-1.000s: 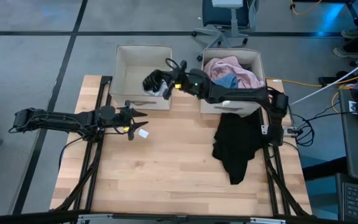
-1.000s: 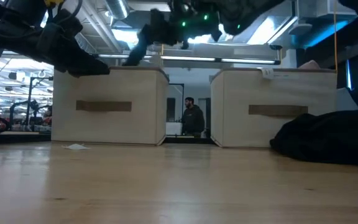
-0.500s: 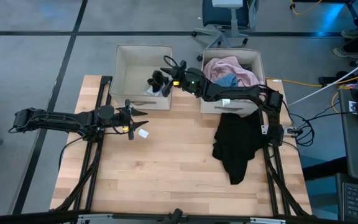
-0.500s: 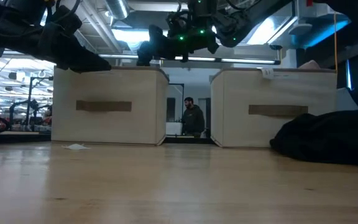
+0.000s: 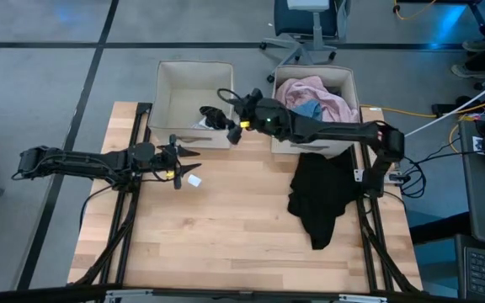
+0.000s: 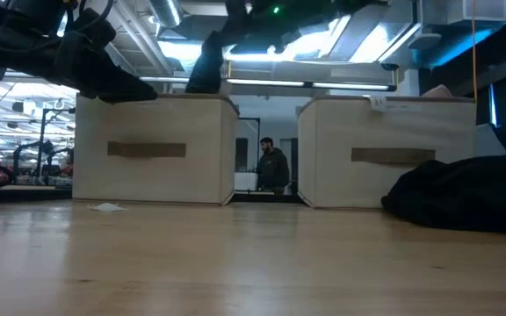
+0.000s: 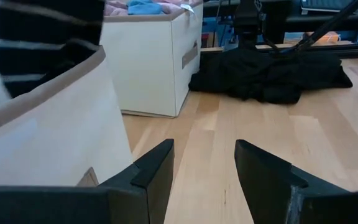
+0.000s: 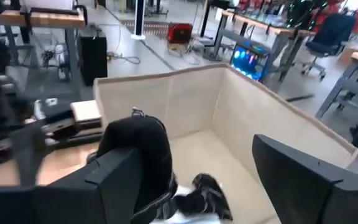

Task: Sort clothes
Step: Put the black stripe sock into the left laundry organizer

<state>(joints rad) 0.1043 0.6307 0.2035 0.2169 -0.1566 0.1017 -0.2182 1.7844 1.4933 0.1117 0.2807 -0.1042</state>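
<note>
The clothes are lying in three places as I am watching: a pink shirt (image 5: 317, 91) with something blue is sitting in the right bin (image 5: 348, 80), a dark sock (image 5: 211, 115) is dropping into the left bin (image 5: 165, 80) on top of a striped piece (image 8: 207, 198) and something white, and a black garment (image 5: 318, 195) is lying heaped on the bench (image 5: 226, 236) against the front of the right bin. I am holding the right gripper (image 5: 230, 108) over the near right corner of the left bin with its fingers spread wide and nothing between them; the sock is hanging just in front of them, inside the bin walls. The left gripper (image 5: 183, 158) is waiting low over the bench just in front of the left bin, fingers apart and empty. So I am judging the sort to be well along, with the black garment the only piece I can see left outside a bin. A small white scrap (image 5: 194, 179) is lying on the bench just beside the left gripper; I cannot tell what it is. Nothing is blocking the way to the black heap. Beyond the bench, an office chair (image 5: 306, 25) is standing behind the bins, and a person (image 6: 271, 167) is standing far off in the room.
</note>
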